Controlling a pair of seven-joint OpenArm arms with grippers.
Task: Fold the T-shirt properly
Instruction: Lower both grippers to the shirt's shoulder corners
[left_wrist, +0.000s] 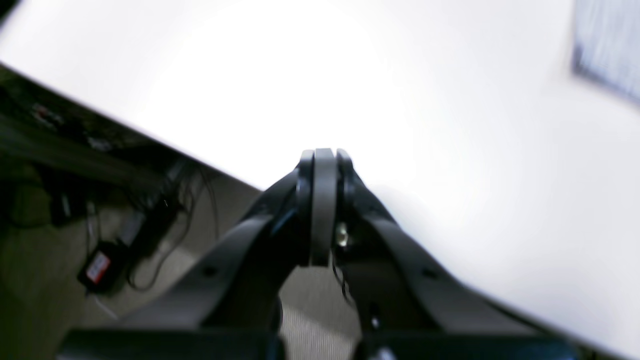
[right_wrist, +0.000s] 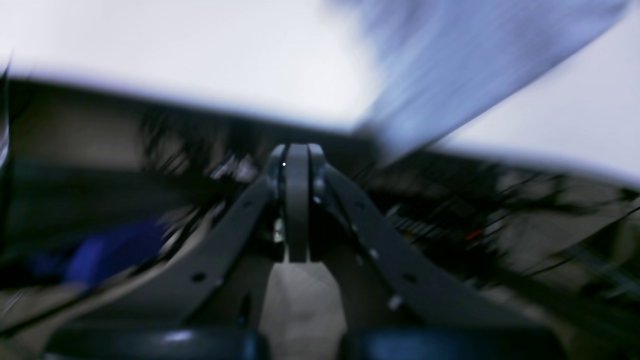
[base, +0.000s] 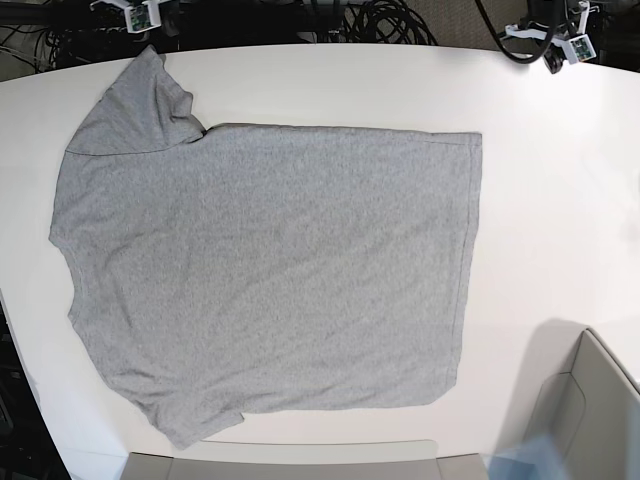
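Note:
The light grey T-shirt (base: 270, 280) lies spread flat on the white table (base: 550, 200), plain side up, with its sleeves toward the left and its hem toward the right. My left gripper (left_wrist: 324, 155) is shut with nothing in it, hanging over the table's edge; a corner of the T-shirt (left_wrist: 607, 45) shows far off at the upper right. My right gripper (right_wrist: 297, 150) is also shut and empty, just off the table's edge, with the blurred T-shirt (right_wrist: 450, 65) ahead of it to the right. Both arms sit at the table's far edge, apart from the cloth.
A grey box-like container (base: 590, 410) stands at the bottom right corner, and a grey slab (base: 280, 465) runs along the near edge. Cables and a power adapter (left_wrist: 97, 267) lie on the floor beyond the table's edge.

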